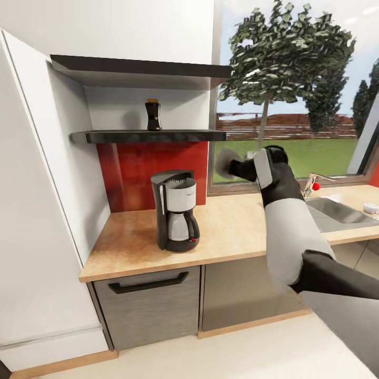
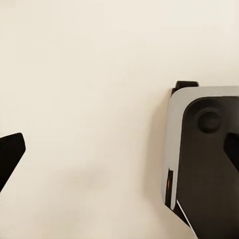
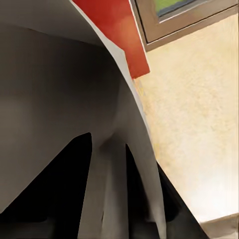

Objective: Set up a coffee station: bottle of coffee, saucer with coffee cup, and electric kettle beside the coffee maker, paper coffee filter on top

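Head view: right gripper (image 1: 234, 167) raised mid-frame above the counter (image 1: 237, 226), clamped on the paper coffee filter (image 1: 227, 160), a pale blurred disc. Coffee maker (image 1: 176, 210) stands lower left of it; bottle of coffee (image 1: 153, 115) sits on the kitchen shelf (image 1: 147, 137) above.

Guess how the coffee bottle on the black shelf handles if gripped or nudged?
The bottle of coffee is tall and narrow on a small base, so a nudge probably tips it. It stands on the thin kitchen shelf, so a tip could mean a fall. It looks rigid; its waisted shape may help a grip hold.
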Robot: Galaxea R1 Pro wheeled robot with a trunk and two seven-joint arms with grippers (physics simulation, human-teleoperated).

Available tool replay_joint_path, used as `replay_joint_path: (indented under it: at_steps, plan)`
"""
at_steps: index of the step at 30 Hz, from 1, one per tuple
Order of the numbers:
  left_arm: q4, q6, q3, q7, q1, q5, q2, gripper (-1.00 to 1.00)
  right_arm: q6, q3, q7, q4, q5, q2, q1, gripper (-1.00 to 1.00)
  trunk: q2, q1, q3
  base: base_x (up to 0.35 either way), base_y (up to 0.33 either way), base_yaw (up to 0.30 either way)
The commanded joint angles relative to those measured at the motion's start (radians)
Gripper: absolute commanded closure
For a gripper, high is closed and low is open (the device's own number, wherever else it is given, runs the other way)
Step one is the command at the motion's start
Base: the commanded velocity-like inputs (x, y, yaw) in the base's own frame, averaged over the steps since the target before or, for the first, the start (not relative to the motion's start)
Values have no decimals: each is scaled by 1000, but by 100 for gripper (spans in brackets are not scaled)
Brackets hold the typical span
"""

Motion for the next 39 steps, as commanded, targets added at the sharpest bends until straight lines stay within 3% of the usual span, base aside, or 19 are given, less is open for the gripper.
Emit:
replay_joint_path:
  at_steps: [1, 3, 7, 10, 12, 13, 14, 17, 18, 21, 23, 25, 27, 30, 39]
  plan:
    - [1, -3, 1, -1, 0, 3, 1, -100, 1, -48, -11, 29, -15, 1, -14, 100, -1, 0, 0, 0, 0, 0]
    - [7, -3, 1, 1, 0, 3, 1, -100, 2, -133, -32, 66, -15, 1, -29, 100, -1, 0, 0, 0, 0, 0]
    - [14, -3, 1, 3, 0, 3, 1, -100, 1, -190, -99, 80, -26, 1, -35, 100, -1, 0, 0, 0, 0, 0]
    - [16, -3, 2, 4, -1, 4, 1, -100, 3, -213, -181, 83, -119, 1, -36, 100, -1, 0, 0, 0, 0, 0]
    - [16, -3, 4, 4, -1, 4, 1, -100, 1, -220, -284, 83, -230, 1, -36, 100, -1, 0, 0, 0, 0, 0]
    - [16, -3, 4, 4, -1, 4, 1, -100, 0, -221, -318, 83, -262, 1, -36, 100, -1, 0, 0, 0, 0, 0]
    - [16, -3, 5, 4, -1, 4, 1, -100, -1, -222, -396, 82, -331, 1, -36, 100, -1, 0, 0, 0, 0, 0]
    - [16, -3, 5, 4, -1, 4, -1, -100, -23, -221, -686, 75, -583, 1, -39, 100, -1, 0, 0, 0, 0, 0]
    - [16, -3, 4, 4, -1, 4, -1, -100, -34, -221, -736, 73, -629, 1, -39, 100, -1, 0, 0, 0, 0, 0]
    - [16, -3, 3, 4, -1, 4, -2, -100, -124, -215, -983, 45, -877, 1, -40, 100, -1, 0, 0, 0, 0, 0]
    - [16, -3, 3, 4, -1, 4, -2, -100, -154, -192, -1047, 16, -951, 1, -41, 100, -1, 0, 0, 0, 0, 0]
    - [16, -3, 3, 4, -1, 4, -1, -100, -173, -133, -1087, -28, -1000, 1, -41, 100, -1, 0, 0, 0, 0, 0]
    - [16, -3, 3, 4, -1, 4, 0, -100, -181, -67, -1105, -65, -1021, 1, -41, 100, -1, 0, 0, 0, 0, 0]
    - [16, -3, 3, 4, -1, 4, -1, -100, -187, -18, -1113, -88, -1042, 1, -41, 100, -1, 0, 0, 0, 0, 0]
    - [16, -3, 3, 5, -1, 4, 2, -100, -243, 8, -1118, -100, -1174, 1, -42, 100, -1, 0, 0, 0, 0, 0]
